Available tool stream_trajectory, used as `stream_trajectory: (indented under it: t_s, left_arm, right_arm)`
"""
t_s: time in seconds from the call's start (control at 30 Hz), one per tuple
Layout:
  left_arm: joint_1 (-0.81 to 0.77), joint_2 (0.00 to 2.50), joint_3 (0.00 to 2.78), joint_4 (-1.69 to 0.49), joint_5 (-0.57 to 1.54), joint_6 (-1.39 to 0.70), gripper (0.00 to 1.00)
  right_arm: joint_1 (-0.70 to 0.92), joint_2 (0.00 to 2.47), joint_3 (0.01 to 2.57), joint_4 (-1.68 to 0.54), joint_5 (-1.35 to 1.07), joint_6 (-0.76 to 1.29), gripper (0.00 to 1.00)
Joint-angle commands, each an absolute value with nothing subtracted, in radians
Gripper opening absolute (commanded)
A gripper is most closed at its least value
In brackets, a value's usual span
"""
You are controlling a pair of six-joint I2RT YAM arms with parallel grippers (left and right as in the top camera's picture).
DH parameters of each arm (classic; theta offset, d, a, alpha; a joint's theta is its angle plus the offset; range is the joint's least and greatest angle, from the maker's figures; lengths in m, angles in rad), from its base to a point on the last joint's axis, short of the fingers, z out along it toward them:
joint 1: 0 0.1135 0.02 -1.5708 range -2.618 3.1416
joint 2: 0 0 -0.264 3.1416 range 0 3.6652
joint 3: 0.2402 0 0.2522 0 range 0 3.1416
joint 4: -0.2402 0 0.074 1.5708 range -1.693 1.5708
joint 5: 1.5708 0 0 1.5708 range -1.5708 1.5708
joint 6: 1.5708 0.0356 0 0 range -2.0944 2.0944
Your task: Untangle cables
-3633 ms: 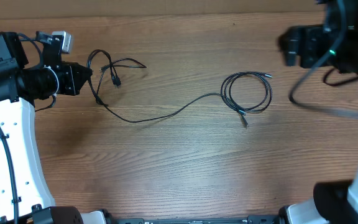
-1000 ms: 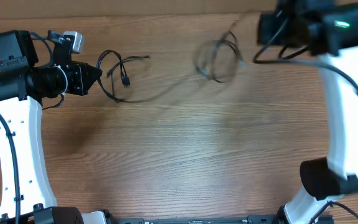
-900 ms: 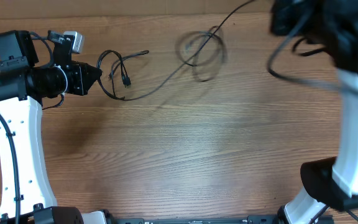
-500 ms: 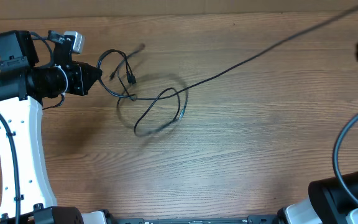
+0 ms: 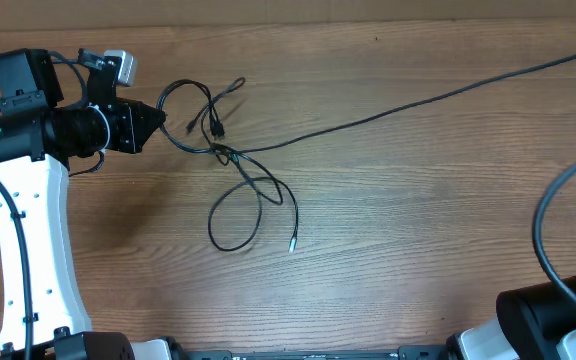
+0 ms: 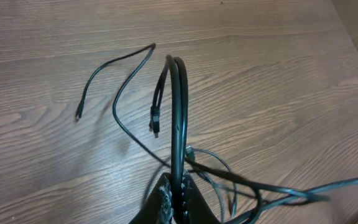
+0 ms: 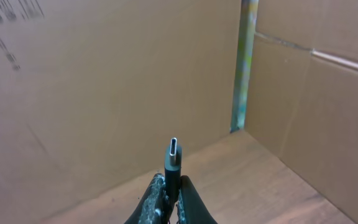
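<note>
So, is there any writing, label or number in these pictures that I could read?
On the cardboard wall, top left of the right wrist view: lines of dark print, cut by the edge, too blurred to read.
On the cables and the table: no text visible.

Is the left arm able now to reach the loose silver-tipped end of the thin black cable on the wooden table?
Probably not at once: the left gripper is shut on a black cable loop and must release it first. The table towards the silver-tipped end looks free.
</note>
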State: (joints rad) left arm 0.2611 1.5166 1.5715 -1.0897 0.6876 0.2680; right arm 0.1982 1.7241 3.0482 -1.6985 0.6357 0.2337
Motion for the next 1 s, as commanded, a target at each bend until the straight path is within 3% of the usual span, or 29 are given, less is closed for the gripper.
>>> stream_trajectory:
  t_s: [0.0, 0.37, 0.7, 0.87, 0.9, 0.97]
  left_arm:
    - [0.258, 1.517, 1.572, -1.089, 0.696, 0.284, 0.04]
    - [0.258, 1.517, 1.572, -1.089, 0.696, 0.284, 0.04]
    - [0.258, 1.517, 1.572, -1.089, 0.696, 0.284, 0.04]
    - [0.258, 1.517, 1.572, -1.089, 0.696, 0.284, 0.04]
    - [0.258, 1.517, 1.571, -1.089, 0.696, 0.284, 0.04]
    - [0.258, 1.517, 1.572, -1.089, 0.696, 0.284, 0.04]
  right_arm:
    - [0.201, 1.729, 2.965, -1.693, 0.660, 0.240, 0.04]
    - [0.201, 1.802, 2.523, -1.647, 0.492, 0.283, 0.04]
    - [0.201, 1.854, 1.914, -1.249, 0.412, 0.288, 0.04]
    - [0.201, 1.854, 1.726, -1.123, 0.342, 0.288, 0.04]
    - [0.201, 1.854, 1.715, -1.120, 0.342, 0.288, 0.14]
    - [0.201, 1.853, 1.715, -1.123, 0.342, 0.288, 0.58]
